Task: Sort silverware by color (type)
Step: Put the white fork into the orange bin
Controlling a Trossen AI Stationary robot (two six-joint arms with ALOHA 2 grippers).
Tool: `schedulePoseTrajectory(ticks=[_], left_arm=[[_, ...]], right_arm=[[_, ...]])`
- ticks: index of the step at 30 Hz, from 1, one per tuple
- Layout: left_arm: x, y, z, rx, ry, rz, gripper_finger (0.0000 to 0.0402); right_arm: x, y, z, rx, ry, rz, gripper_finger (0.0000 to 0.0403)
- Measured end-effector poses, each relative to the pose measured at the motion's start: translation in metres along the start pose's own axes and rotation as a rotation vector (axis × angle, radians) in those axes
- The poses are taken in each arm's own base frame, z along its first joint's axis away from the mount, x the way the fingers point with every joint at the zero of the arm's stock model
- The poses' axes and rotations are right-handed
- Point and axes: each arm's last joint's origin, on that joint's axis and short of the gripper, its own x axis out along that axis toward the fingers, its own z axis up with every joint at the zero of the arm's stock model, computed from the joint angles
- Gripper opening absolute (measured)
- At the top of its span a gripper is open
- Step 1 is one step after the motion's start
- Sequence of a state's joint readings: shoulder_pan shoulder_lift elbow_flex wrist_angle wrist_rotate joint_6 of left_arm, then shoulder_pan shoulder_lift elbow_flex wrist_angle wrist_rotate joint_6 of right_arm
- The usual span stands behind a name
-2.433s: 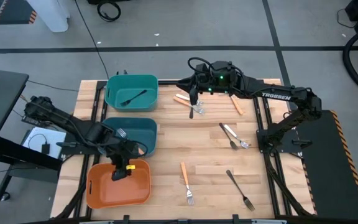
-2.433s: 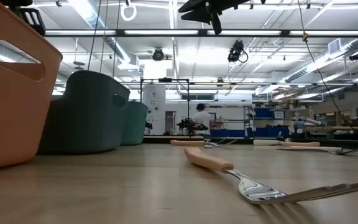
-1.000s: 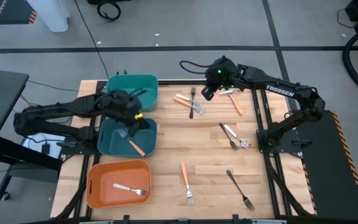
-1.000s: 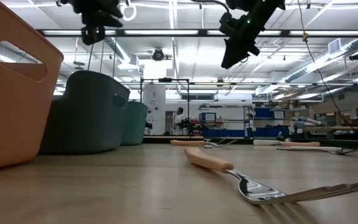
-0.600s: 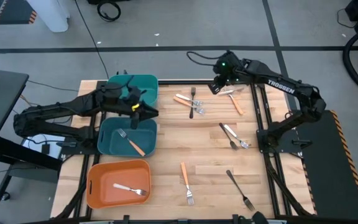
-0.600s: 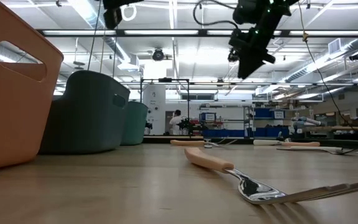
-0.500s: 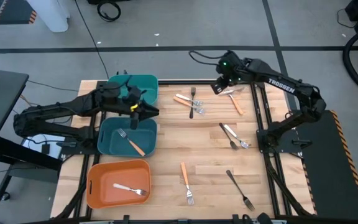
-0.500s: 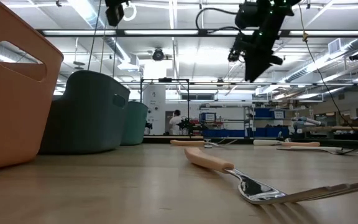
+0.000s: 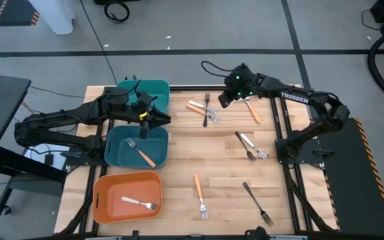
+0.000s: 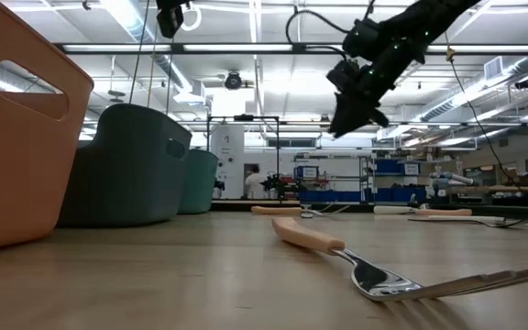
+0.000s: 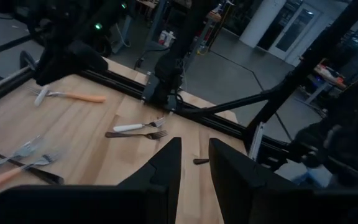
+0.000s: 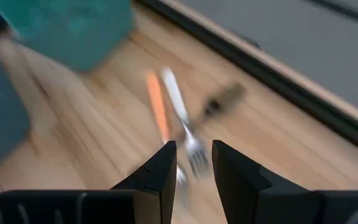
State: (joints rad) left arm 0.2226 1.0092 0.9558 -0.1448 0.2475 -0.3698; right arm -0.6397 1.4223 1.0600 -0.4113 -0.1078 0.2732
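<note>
Silverware lies scattered on the wooden table (image 9: 179,143). At the far middle, an orange-handled fork (image 9: 195,106), a black fork (image 9: 207,100) and a cream-handled fork (image 9: 213,118) lie together. My right gripper (image 9: 221,101) hangs part open well above them; its wrist view shows them (image 12: 166,102) blurred beyond the fingers. My left gripper (image 9: 163,120) is part open and holds nothing, raised between the light teal bin (image 9: 122,107) and the dark teal bin (image 9: 115,155). More forks lie at the right (image 9: 249,145) and near the front (image 9: 199,193).
The light teal bin holds a black fork (image 9: 142,104), the dark teal bin an orange-handled one (image 9: 141,153), the orange bin (image 9: 102,207) a cream-handled one (image 9: 139,202). A black fork (image 9: 257,202) lies front right, an orange-handled piece (image 9: 253,111) far right. Bare wood spans the middle.
My right gripper has sunk toward the forks at the far middle, rolling as it came, after swinging briefly toward the right edge. My left gripper has risen from over the orange bin and tipped up toward level, then kept still. The right stays part open; the left has let go of the cream-handled fork into the orange bin and is now part open.
</note>
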Motion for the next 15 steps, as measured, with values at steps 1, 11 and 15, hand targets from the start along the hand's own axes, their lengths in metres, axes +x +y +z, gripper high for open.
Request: schedulePoseTrajectory(ticks=[1, 11, 15], left_arm=[[0.000, 0.000, 0.000, 0.000, -0.006, 0.014, 0.0091], [-0.002, 0.009, 0.003, 0.087, -0.027, 0.107, 0.0091], [-0.003, 0.014, 0.001, 0.113, 0.001, 0.132, 0.0091]], right_arm=[[0.002, 0.003, 0.001, 0.001, -0.042, 0.018, 0.0110], [0.015, 0.023, -0.028, -0.026, 0.039, 0.066, 0.0110], [0.012, 0.028, -0.053, 0.002, 0.261, 0.013, 0.0110]])
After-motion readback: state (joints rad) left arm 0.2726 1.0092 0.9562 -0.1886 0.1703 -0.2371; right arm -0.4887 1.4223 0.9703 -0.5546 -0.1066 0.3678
